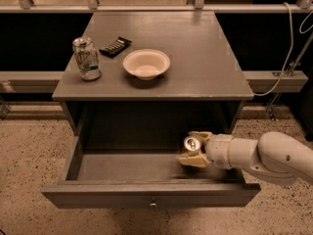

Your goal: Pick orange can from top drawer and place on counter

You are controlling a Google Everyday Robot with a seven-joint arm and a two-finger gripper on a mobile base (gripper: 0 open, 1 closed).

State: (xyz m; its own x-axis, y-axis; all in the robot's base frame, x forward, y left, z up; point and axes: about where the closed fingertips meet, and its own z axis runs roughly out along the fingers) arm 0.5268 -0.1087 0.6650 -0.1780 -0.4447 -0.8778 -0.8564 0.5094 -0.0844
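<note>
**Step in hand: lift the can out of the drawer.**

1. Status. The gripper (195, 150) is inside the open drawer (146, 195), at its right side well behind the front panel. The jaws are closing on the orange can (191, 143), one on each side of it. The can's silver top faces up and toward the camera, and the can appears slightly tilted. The arm (264, 155) enters from the right, over the drawer's right wall.

2. Confirm the hold. The can is smooth and light, so it will likely slip if lifted on a weak grip. Check for firm contact on the body, not the rim.

3. Lift. Raise the can straight up only until its base clears the drawer walls. Headroom is limited, because the front edge of the worktop (195, 58) overhangs the rear part of the drawer.

4. Withdraw. Move toward the front of the drawer before rising further. Keep the wrist away from the right wall.

5. Place. The right half of the worktop is bare. Set the can down there, well apart from the bowl (146, 63) and the white-and-green can (87, 58).
</note>
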